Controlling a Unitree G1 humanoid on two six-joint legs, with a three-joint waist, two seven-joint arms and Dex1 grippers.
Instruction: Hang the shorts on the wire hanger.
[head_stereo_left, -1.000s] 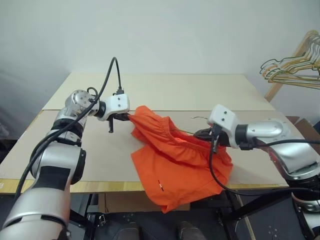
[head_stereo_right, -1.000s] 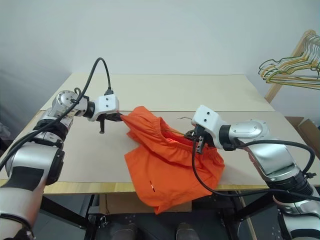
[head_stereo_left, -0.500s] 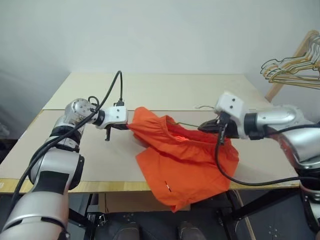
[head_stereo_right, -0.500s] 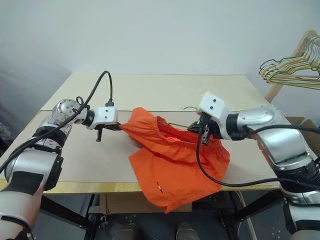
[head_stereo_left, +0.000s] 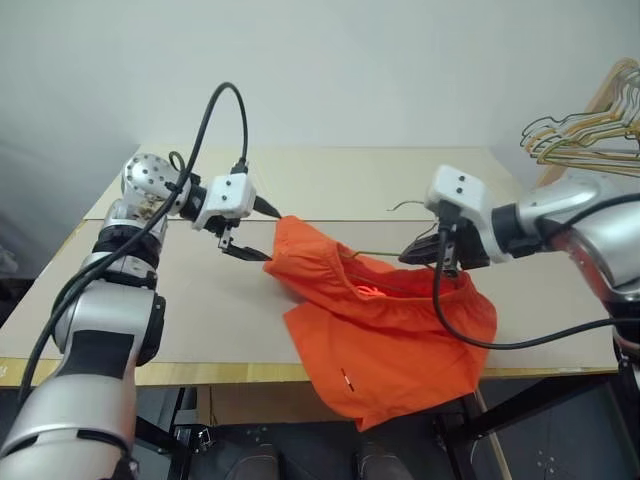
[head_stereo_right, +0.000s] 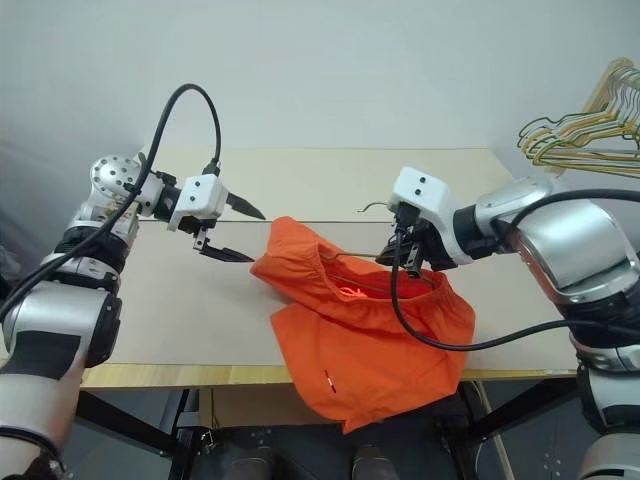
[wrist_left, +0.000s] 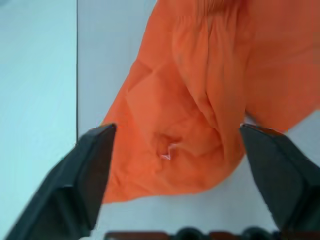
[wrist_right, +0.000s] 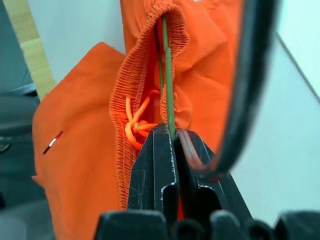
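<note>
On the pale bench (head_stereo_left: 350, 180), near its front edge, the shorts (head_stereo_left: 390, 330) sag in a bright orange heap, their lower part spilling over the front edge, their gathered waistband lifted on the side toward the right gripper (head_stereo_right: 408, 258). The wire hanger (wrist_right: 167, 75) runs inside that waistband as a thin olive-grey line; its small hook (head_stereo_left: 403, 207) pokes out just behind the right gripper. The right gripper is clamped tight on the wire, with the orange drawstring knot just beside its tips in the right wrist view. The left gripper (head_stereo_left: 258, 232) hangs just beside the other end of the shorts, its two black fingers (wrist_left: 85, 175) spread wide, the cloth lying between and beyond them and touching neither. At the far right, off the bench, a cluster of gold and dark hangers (head_stereo_left: 585, 135) hangs from a wooden rack.
</note>
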